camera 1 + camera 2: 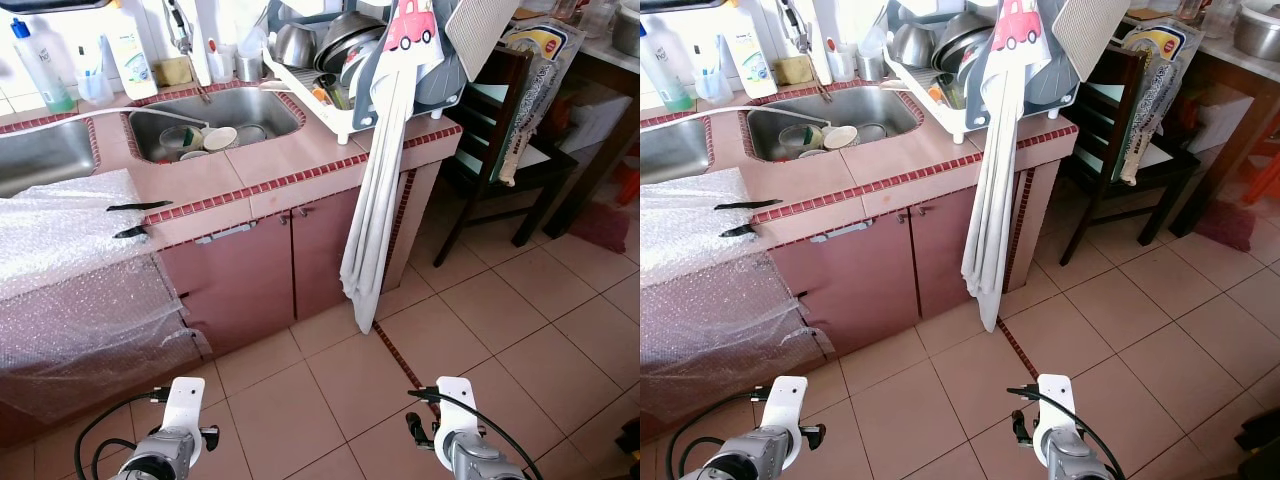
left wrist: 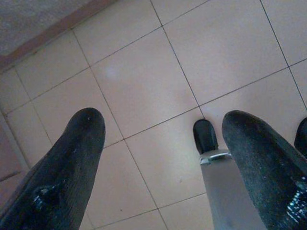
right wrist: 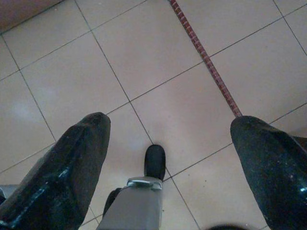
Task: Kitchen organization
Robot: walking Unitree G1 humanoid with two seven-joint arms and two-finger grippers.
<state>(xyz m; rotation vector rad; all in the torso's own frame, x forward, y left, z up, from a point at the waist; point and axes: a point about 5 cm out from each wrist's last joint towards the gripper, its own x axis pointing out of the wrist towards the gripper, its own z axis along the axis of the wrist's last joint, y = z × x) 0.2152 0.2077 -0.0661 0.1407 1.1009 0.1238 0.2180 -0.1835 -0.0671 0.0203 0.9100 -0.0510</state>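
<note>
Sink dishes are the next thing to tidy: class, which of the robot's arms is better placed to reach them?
Probably the left. The sink lies left of centre, nearer the left pincer; both pincers, right too, hang open over the floor.

— Any words or numbers legible here?
— None — the bottle labels (image 1: pixel 132 55) by the sink are too small, and the print on the bag (image 1: pixel 540 60) over the chair is blurred beyond reading.

sink (image 1: pixel 270 112): shiny metal | counter (image 1: pixel 290 160): glossy pink tile | wrap (image 1: pixel 70 240) left of sink: crinkled clear plastic | towel (image 1: pixel 380 200): white cloth | chair (image 1: pixel 500 130): dark wood
</note>
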